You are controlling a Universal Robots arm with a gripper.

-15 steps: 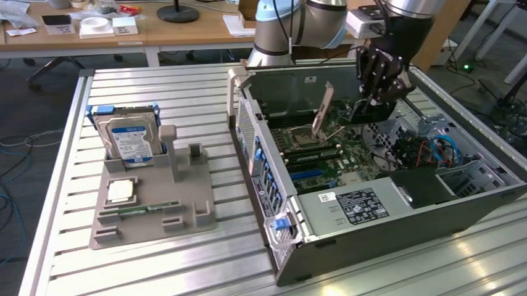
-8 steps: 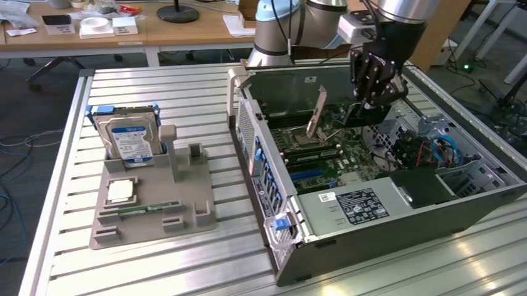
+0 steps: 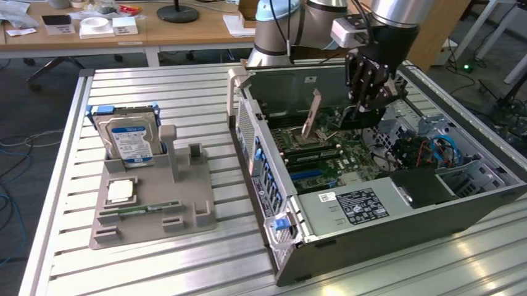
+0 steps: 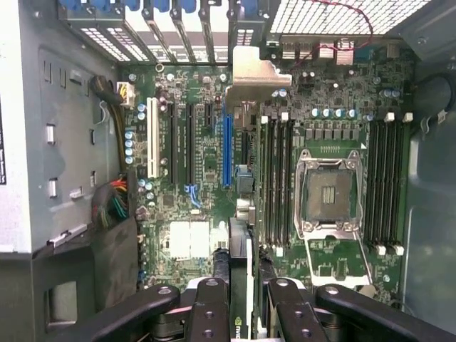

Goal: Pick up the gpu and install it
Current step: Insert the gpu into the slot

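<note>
One part of the job looks done: the thin, flat, dark gpu (image 3: 312, 115), with its long pale metal bracket, is off the bench and inside the open grey steel computer case (image 3: 395, 240), right of centre in the exterior view. The black jaws are closed part-way on the card, which sits between the two inner fingers (image 4: 207, 313) and runs edge-on over the green motherboard (image 4: 192, 185). It hangs just beside the long blue expansion slot (image 4: 226, 149). Whether its connector has entered a slot I cannot tell, so seating appears left to do. Close by are the black memory slots (image 4: 276, 178), the empty silver processor socket (image 4: 328, 192) and a bundle of coloured cables (image 4: 114, 203). At the exterior view's left, on the slatted aluminium bench (image 3: 165, 86), a grey holder tray (image 3: 140, 234) carries a silver hard drive with a blue-white label (image 3: 128, 139) and a slim green memory stick (image 3: 138, 209).
</note>
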